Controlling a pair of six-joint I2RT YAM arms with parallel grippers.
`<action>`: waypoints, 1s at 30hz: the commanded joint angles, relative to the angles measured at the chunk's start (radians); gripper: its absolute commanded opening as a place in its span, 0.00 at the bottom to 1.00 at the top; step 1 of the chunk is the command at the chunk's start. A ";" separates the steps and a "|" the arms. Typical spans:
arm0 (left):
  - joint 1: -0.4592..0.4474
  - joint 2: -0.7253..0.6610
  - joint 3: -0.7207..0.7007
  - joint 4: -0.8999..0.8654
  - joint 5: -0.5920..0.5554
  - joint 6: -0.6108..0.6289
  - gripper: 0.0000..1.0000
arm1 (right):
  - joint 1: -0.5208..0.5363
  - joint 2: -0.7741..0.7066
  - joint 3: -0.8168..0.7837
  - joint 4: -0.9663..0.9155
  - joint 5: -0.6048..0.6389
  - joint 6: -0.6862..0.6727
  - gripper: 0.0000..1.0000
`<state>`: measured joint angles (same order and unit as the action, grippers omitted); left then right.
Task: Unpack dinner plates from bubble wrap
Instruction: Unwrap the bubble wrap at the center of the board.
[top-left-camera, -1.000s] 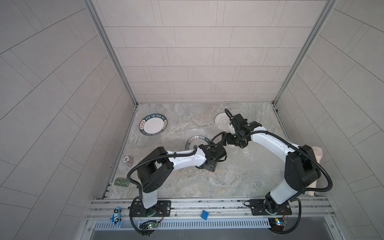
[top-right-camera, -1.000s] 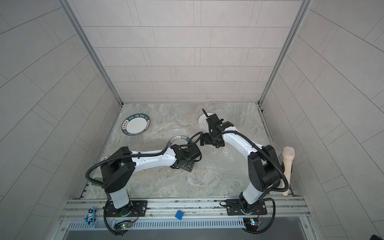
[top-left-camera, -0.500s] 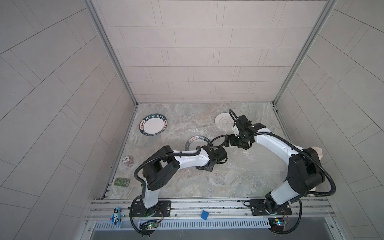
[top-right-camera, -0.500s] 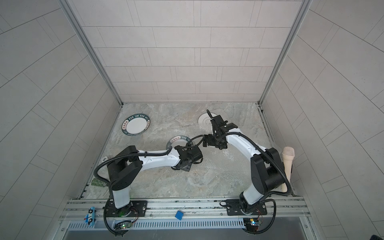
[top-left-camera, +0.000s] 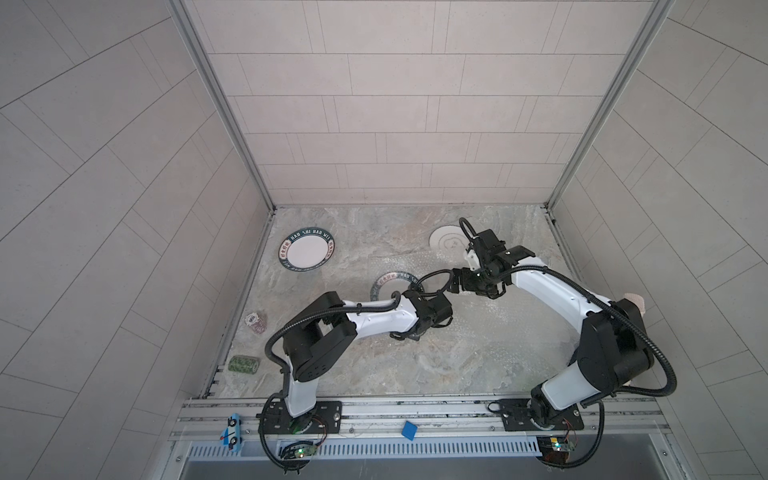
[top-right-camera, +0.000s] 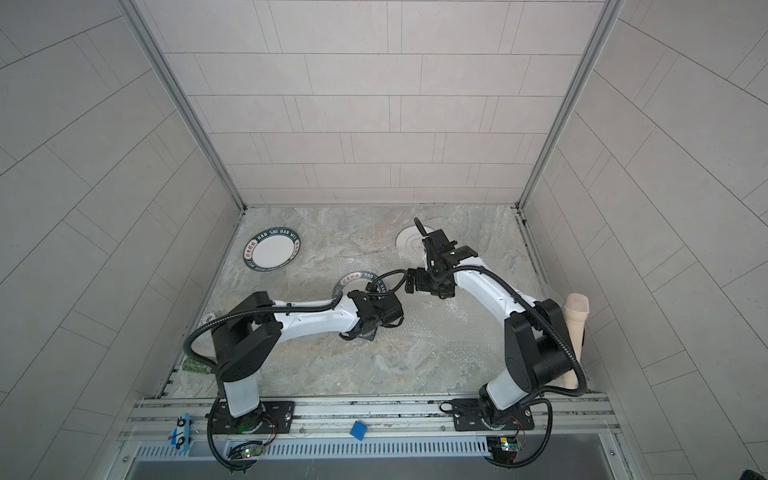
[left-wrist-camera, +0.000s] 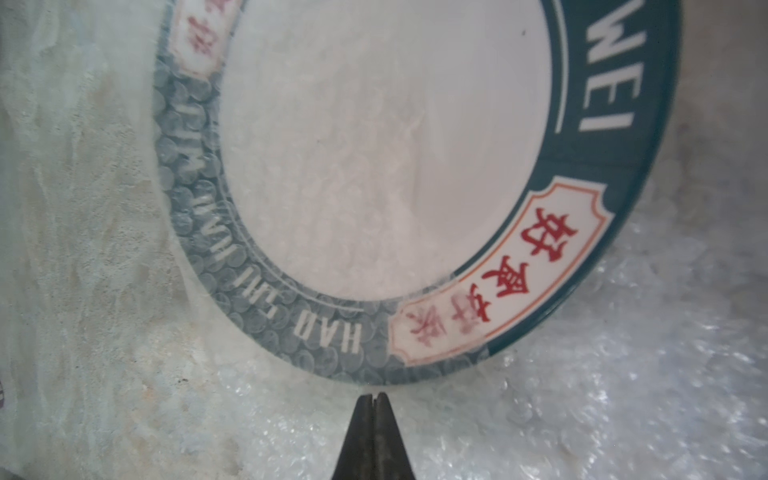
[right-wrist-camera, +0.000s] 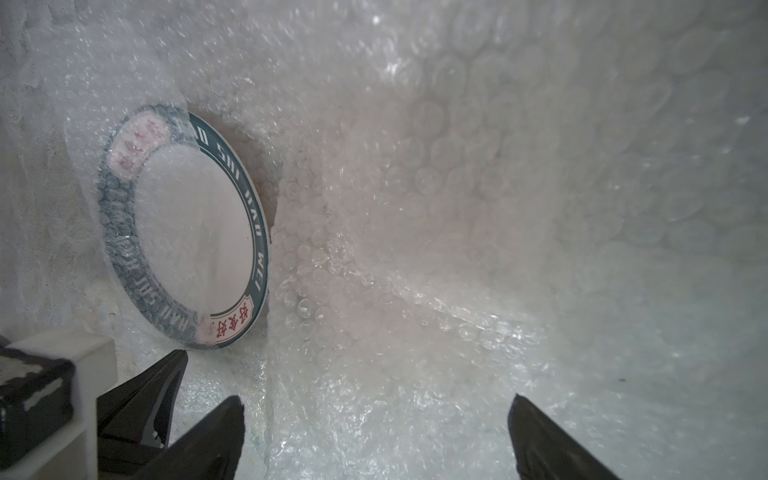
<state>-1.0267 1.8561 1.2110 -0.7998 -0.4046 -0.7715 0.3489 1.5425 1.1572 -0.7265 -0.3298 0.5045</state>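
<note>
the left gripper (left-wrist-camera: 376, 400) was pinched fully shut at the bubble wrap (left-wrist-camera: 623, 395); whether it held any, i could not tell. just past its tips lay the green-lettered plate (left-wrist-camera: 374, 124), half under wrap. the right gripper (right-wrist-camera: 376, 399) gaped wide above wrap, holding nothing.

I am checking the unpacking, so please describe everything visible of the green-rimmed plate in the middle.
The plate is round, glossy like ceramic, with a white centre and a dark green rim bearing white letters and cream panels with red characters. It lies flat. Bubble wrap veils one side; the rest is bare. The shut left pincer points at its rim.
</note>
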 joint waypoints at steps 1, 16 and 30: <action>0.031 -0.093 -0.016 -0.041 -0.054 -0.040 0.00 | -0.004 -0.030 -0.003 -0.017 0.007 0.000 1.00; 0.433 -0.405 -0.323 0.216 0.344 -0.005 0.19 | 0.081 0.053 0.064 0.013 -0.040 -0.021 0.99; 0.703 -0.480 -0.491 0.604 0.867 -0.062 0.65 | 0.149 0.389 0.423 0.026 -0.149 -0.041 0.93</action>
<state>-0.3477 1.3800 0.7502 -0.3328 0.3138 -0.7959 0.4751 1.8580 1.5230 -0.6949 -0.4404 0.4767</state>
